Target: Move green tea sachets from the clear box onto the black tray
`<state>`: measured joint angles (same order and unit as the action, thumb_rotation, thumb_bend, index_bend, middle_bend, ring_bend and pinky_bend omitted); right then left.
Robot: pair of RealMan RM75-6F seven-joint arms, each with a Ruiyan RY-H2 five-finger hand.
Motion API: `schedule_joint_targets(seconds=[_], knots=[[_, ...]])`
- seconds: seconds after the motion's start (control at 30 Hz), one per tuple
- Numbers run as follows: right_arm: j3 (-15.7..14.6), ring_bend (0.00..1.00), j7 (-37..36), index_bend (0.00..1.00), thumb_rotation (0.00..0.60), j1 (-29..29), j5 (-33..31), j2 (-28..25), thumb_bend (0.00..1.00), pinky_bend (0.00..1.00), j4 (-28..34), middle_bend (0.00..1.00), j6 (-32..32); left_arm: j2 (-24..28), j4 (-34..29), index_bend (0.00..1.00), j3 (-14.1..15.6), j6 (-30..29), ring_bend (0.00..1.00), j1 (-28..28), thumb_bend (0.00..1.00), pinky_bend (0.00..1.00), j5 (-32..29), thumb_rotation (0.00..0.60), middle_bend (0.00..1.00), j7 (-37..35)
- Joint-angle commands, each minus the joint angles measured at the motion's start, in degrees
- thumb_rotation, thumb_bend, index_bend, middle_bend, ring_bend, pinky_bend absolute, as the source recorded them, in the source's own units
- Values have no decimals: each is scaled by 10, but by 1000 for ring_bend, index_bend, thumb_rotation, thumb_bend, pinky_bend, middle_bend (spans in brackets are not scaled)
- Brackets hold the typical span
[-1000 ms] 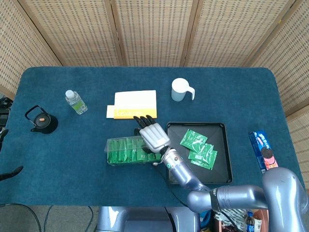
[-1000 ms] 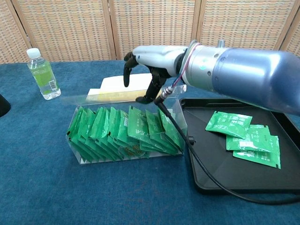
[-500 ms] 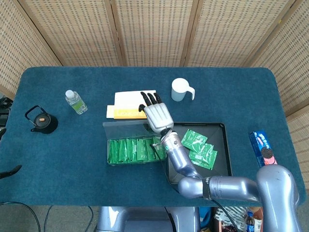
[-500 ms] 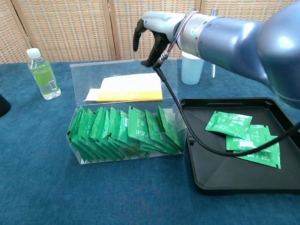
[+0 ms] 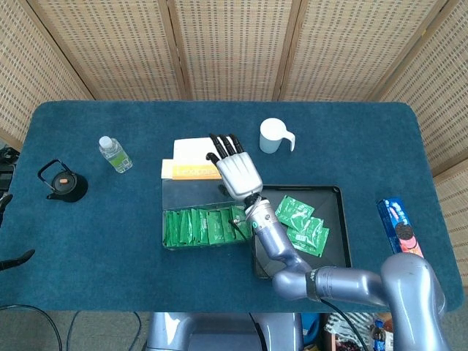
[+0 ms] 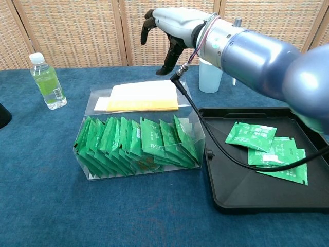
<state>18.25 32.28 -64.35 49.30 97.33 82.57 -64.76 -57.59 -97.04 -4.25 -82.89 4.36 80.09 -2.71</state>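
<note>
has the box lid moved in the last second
Yes. The clear box lid was partly raised; now it stands open, tilted back toward the yellow packet.

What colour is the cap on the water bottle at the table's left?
White; the water bottle cap shows best in the chest view.

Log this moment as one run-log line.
right hand: raised over clear box, holding nothing | left hand: fingers in view at left edge | sachets: several on black tray, rest in box | lid: open
</note>
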Motion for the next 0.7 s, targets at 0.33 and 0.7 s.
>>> schedule_joint_targets(seconds=[0.33, 0.7], knots=[[-101, 0, -93, 333, 600, 34, 212, -102, 251, 0, 56, 0, 80, -2, -3, 0, 2, 2, 0, 2, 141, 0, 3, 600, 0, 6], [-140, 0, -78, 372, 600, 35, 293, -106, 251, 0, 34, 23, 103, -5, -2, 0, 4, 6, 0, 4, 141, 0, 3, 600, 0, 10]])
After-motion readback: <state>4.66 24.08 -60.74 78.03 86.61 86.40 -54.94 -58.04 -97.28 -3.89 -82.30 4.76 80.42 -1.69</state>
